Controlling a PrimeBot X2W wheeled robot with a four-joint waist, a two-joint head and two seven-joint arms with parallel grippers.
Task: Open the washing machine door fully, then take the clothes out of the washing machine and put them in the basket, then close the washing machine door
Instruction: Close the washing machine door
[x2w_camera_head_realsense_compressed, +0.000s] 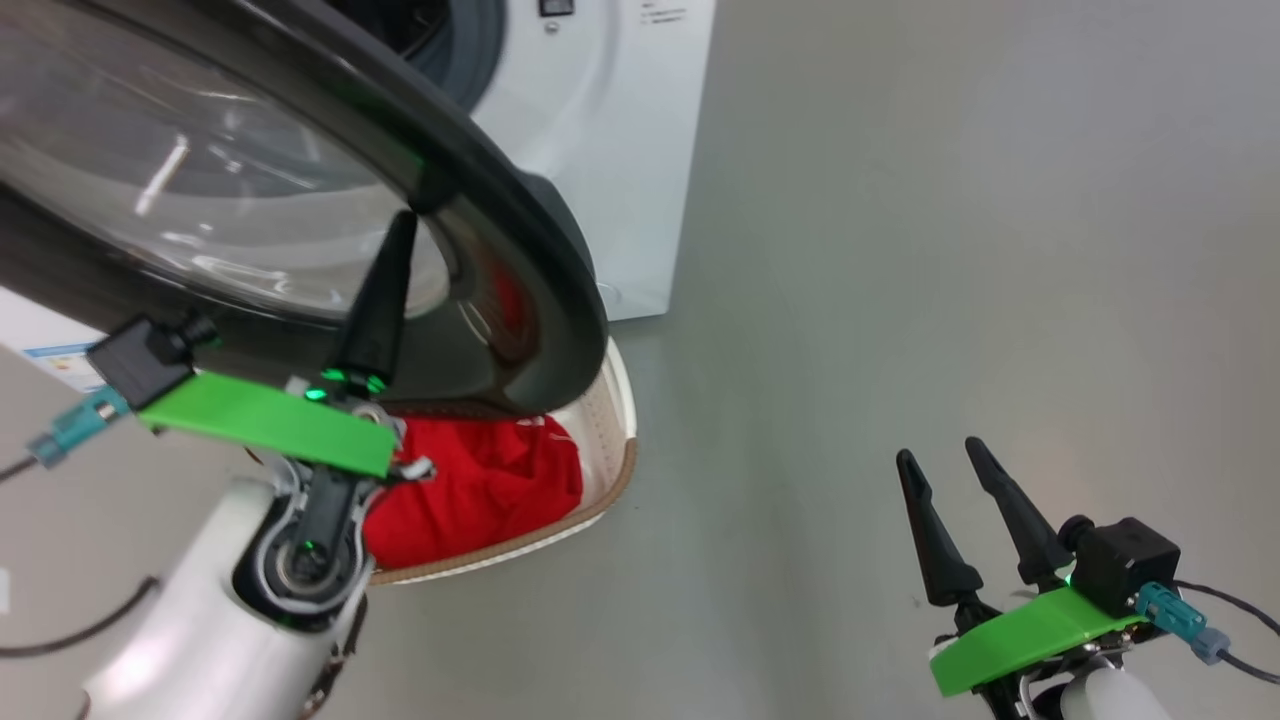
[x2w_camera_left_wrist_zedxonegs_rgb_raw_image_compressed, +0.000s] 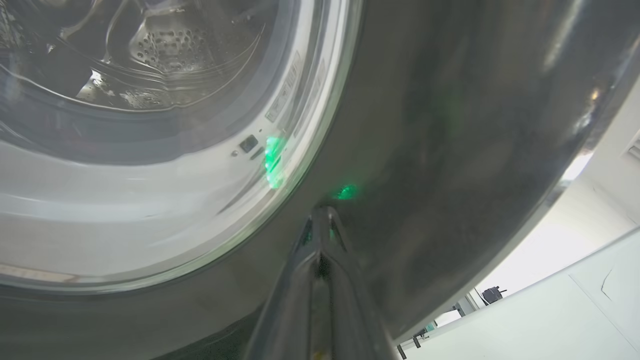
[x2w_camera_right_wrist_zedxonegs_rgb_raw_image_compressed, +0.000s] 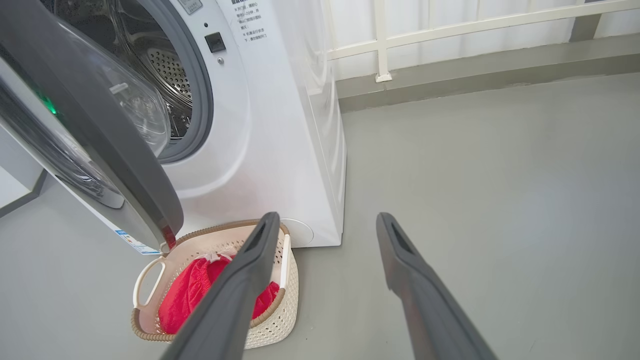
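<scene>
Left end effector (x2w_camera_head_realsense_compressed: 408, 218), touching door rim (x2w_camera_head_realsense_compressed: 545, 265)

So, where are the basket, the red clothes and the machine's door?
the basket (x2w_camera_right_wrist_zedxonegs_rgb_raw_image_compressed: 285, 310): right wrist view, perforated side wall
the clothes (x2w_camera_right_wrist_zedxonegs_rgb_raw_image_compressed: 185, 295): right wrist view, red fabric's middle
the washing machine door (x2w_camera_right_wrist_zedxonegs_rgb_raw_image_compressed: 90, 120): right wrist view, black rim

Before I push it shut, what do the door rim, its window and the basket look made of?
Door rim: glossy dark plastic, probably; it mirrors the green light. Window: clear glass or hard plastic, with sharp highlights. Basket: matte cream plastic, moulded with holes; brown rim looks woven, likely moulded too.
</scene>
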